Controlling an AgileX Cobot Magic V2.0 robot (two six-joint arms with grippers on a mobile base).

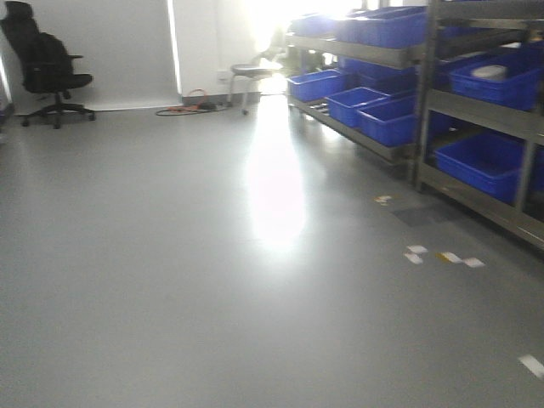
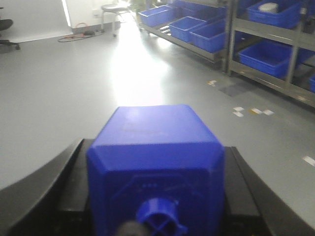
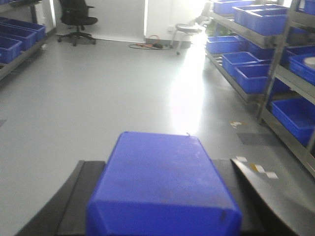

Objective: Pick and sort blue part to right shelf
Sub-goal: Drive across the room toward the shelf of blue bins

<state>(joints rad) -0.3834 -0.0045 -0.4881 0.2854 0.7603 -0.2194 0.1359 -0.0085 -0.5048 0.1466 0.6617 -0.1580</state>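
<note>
A matte-blue bottle-shaped blue part (image 2: 155, 162) fills the left wrist view, its short cap pointing at the camera, and my left gripper (image 2: 155, 172) is shut on it with black fingers (image 2: 69, 182) against both sides. A second blue part (image 3: 162, 187) sits clamped between the black fingers (image 3: 78, 196) of my right gripper (image 3: 162, 196). The right shelf (image 1: 476, 110), a steel rack holding large blue bins (image 1: 489, 161), runs along the right wall and also shows as the shelf (image 3: 275, 73) in the right wrist view. Neither gripper appears in the front view.
Grey floor stretches ahead with glare in the middle. White and yellow tape marks (image 1: 442, 255) lie near the rack. A black office chair (image 1: 47, 64) stands far left, a stool (image 1: 251, 76) and cables (image 1: 187, 106) at the back. Another rack with blue bins (image 3: 15, 39) lines the left side.
</note>
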